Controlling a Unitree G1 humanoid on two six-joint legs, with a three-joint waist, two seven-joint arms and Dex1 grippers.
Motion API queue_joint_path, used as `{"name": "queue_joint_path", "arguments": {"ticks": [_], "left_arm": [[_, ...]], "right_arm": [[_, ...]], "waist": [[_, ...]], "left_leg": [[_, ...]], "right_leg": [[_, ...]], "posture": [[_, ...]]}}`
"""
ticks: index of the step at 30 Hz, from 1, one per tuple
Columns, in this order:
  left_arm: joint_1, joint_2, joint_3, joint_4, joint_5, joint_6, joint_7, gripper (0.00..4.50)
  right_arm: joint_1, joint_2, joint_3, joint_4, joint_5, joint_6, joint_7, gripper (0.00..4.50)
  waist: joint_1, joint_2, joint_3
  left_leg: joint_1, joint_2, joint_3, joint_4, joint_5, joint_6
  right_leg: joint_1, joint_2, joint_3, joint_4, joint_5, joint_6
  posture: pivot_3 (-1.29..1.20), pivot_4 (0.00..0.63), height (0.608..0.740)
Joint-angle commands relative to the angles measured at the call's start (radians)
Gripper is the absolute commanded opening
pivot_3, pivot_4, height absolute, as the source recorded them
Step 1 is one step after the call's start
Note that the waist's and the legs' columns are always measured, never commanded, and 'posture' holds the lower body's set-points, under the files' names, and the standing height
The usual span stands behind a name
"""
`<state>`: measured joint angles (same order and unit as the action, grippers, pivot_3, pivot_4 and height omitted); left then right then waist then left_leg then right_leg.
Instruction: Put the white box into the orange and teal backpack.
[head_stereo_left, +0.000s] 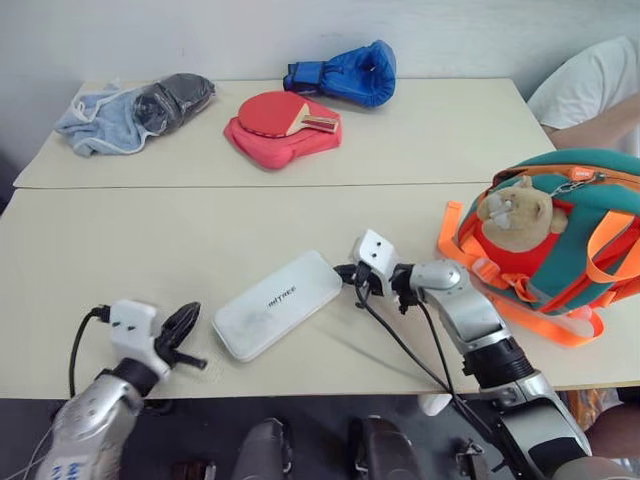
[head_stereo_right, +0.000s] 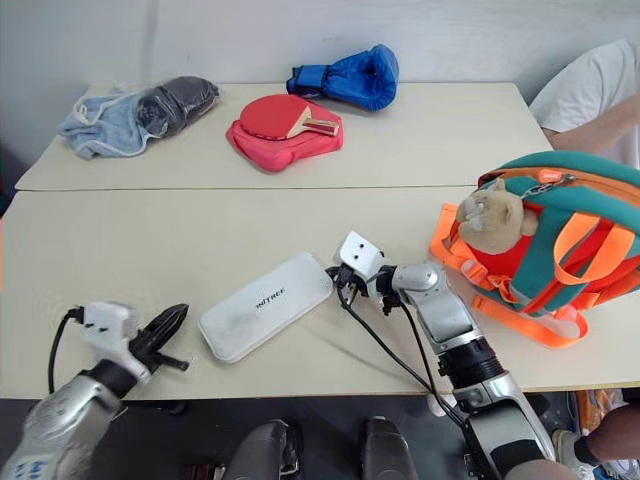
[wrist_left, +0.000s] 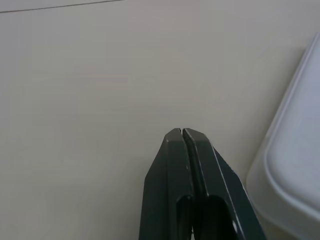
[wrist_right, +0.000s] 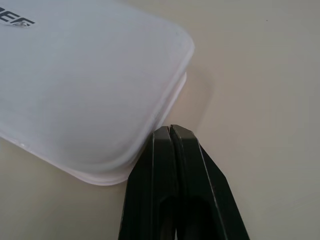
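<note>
A pale table carries everything. At its right edge the orange and teal backpack sits upright with a tan plush toy on its front, well apart from the white box. The box lies flat and slantwise near the front edge, between the two grippers. The right gripper has its fingers pressed together, holding nothing, tips at the box's rounded end corner, seemingly touching its rim, though that is hard to judge. The left gripper is also closed and empty, just beside the box's other end, apart from it. Farther back lie a red paddle case, a blue boxing glove and a bluish cloth.
</note>
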<state>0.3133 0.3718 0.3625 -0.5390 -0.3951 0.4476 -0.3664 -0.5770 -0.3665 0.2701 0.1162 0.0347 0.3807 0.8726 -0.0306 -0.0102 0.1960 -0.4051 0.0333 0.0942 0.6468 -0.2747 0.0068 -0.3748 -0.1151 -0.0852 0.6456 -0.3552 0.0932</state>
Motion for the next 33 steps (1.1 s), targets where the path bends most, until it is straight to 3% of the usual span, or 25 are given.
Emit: {"name": "queue_joint_path", "arguments": {"ticks": [1,11,21,29,33], "left_arm": [[0.102,0.102,0.084,-0.068,-0.135,0.056,-0.164,0.04],[0.093,0.122,0.025,-0.056,-0.172,0.095,-0.187,0.04],[-0.111,0.142,-0.053,0.107,-0.110,0.047,-0.210,0.04],[-0.226,0.175,-0.087,0.187,-0.108,0.084,-0.217,0.04],[-0.263,0.210,-0.045,0.215,-0.162,0.179,-0.226,0.89]], "right_arm": [[0.039,-0.030,0.035,-0.074,0.027,0.036,0.067,0.04],[0.082,-0.057,0.051,-0.162,0.033,0.095,0.082,0.04],[0.180,-0.208,0.033,-0.347,0.087,0.184,0.158,0.04],[0.271,-0.309,-0.009,-0.455,0.101,0.221,0.134,0.04],[0.289,-0.346,-0.024,-0.479,0.104,0.212,0.125,0.04]], "waist": [[0.002,0.000,0.000],[0.003,-0.004,-0.002],[0.010,-0.006,-0.004],[0.007,-0.007,-0.004],[0.008,-0.008,-0.004]], "left_leg": [[0.000,0.000,0.000,0.000,-0.001,0.000],[0.000,0.000,0.000,0.000,-0.002,0.000],[0.000,-0.001,0.000,0.000,-0.002,0.001],[0.000,-0.001,0.000,0.000,-0.003,0.001],[0.000,-0.001,0.000,0.000,-0.002,0.001]], "right_leg": [[0.000,0.000,0.000,0.000,0.000,0.000],[0.000,-0.001,0.002,-0.001,0.000,0.000],[0.001,-0.001,0.001,-0.002,0.000,0.000],[0.001,-0.001,0.001,-0.002,0.000,0.000],[0.001,-0.001,0.001,-0.002,0.000,0.000]], "posture": [[0.00,0.150,0.740],[0.00,0.150,0.740],[0.00,0.150,0.740],[0.00,0.150,0.740],[0.00,0.150,0.740]]}}
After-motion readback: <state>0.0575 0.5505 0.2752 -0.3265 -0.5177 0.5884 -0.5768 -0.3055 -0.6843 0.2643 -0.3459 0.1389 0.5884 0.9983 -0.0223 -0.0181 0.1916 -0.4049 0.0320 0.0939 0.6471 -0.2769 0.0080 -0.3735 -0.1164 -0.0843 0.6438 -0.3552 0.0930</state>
